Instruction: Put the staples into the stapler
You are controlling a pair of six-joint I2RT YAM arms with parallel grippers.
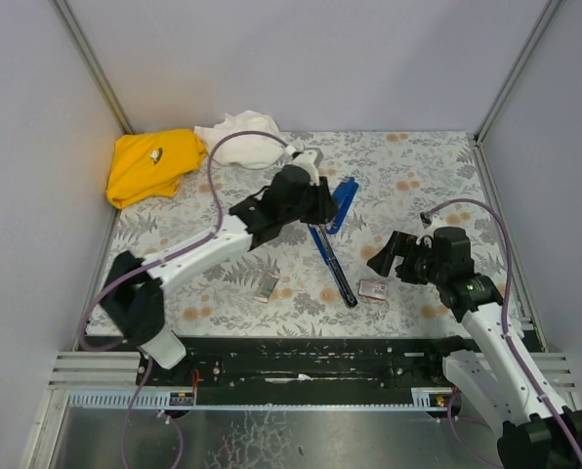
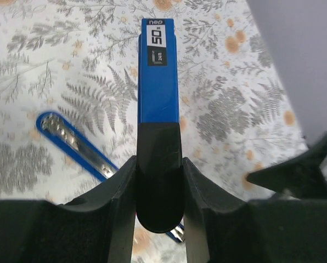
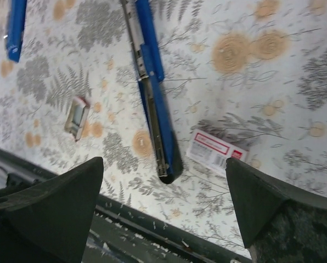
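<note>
The stapler [image 1: 332, 249] lies swung open in the middle of the table. A second, bright blue stapler is held up at the far end; the open one's long magazine arm [image 3: 152, 104] lies flat, pointing at the near edge. My left gripper [image 2: 159, 164] is shut on the black end of the second stapler; it also shows from above [image 1: 315, 200]. The whitish staples box with red print [image 1: 372, 289] lies right of the magazine's near tip [image 3: 217, 152]. My right gripper [image 3: 163, 181] is open and empty, hovering above the box and the tip [image 1: 384, 256].
A small open box tray with greyish contents [image 1: 269, 284] lies left of the stapler, also in the right wrist view [image 3: 75, 116]. A yellow cloth [image 1: 154, 164] and a white cloth [image 1: 244, 142] lie at the back left. The black rail [image 1: 301, 357] runs along the near edge.
</note>
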